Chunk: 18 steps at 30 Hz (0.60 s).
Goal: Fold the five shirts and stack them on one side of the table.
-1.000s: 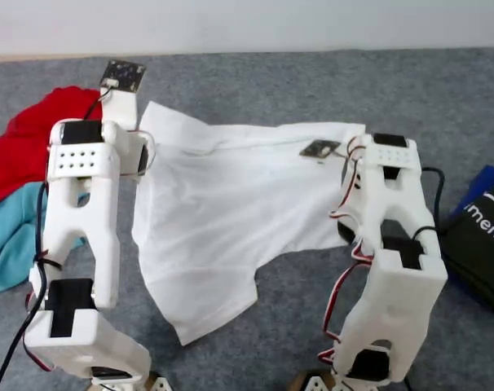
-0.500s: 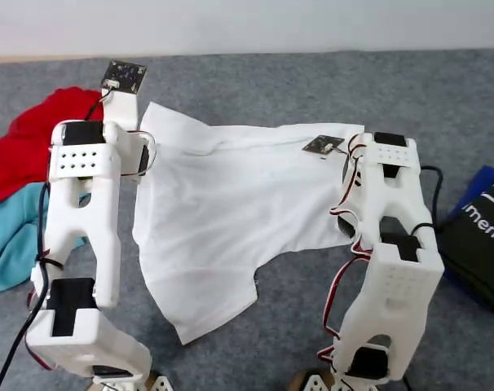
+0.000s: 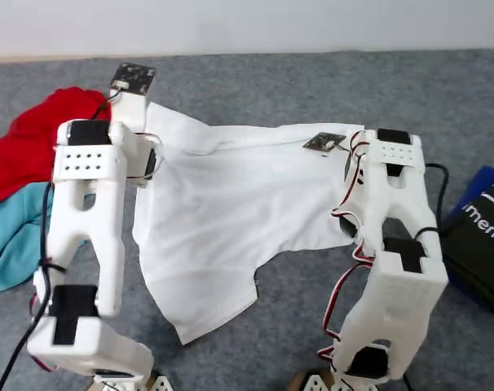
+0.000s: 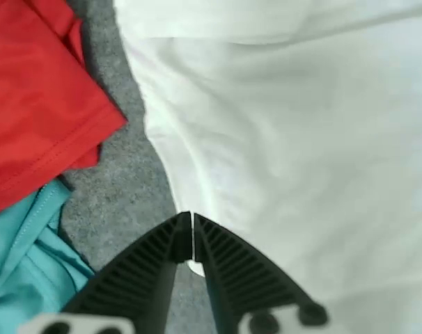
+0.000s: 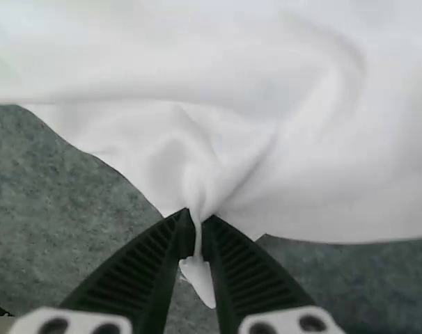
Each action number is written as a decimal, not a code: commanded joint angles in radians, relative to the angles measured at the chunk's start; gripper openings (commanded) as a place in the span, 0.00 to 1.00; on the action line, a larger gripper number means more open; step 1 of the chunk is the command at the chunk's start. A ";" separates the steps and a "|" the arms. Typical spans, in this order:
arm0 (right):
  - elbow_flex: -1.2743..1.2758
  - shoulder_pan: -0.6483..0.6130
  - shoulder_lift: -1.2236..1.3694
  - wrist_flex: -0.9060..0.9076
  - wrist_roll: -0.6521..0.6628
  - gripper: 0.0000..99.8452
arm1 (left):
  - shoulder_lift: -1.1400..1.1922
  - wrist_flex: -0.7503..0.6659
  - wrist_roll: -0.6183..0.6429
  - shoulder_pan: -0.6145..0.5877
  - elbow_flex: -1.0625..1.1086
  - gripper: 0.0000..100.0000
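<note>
White shirt (image 3: 231, 204) lies spread on desk (image 3: 312, 81) between arms. Right gripper (image 5: 197, 224) fingers clamped on thin bunch of its edge. Left gripper (image 4: 191, 226) fingers together above other edge. If you pull unevenly, thin pinch may slip out, or cloth may drag red shirt (image 4: 37, 104).

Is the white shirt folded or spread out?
Spread: white shirt lies open, sleeve out; only right gripper pinches its edge.
</note>
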 commanded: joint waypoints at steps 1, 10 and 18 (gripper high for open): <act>-0.012 0.030 -0.081 0.008 -0.012 0.01 | -0.126 0.094 -0.048 0.080 0.001 0.01; -0.011 0.045 -0.168 0.042 -0.061 0.01 | -0.284 0.141 -0.186 0.284 0.449 0.07; -0.009 0.045 -0.213 0.051 -0.063 0.01 | -0.330 0.075 -0.272 0.423 0.722 0.16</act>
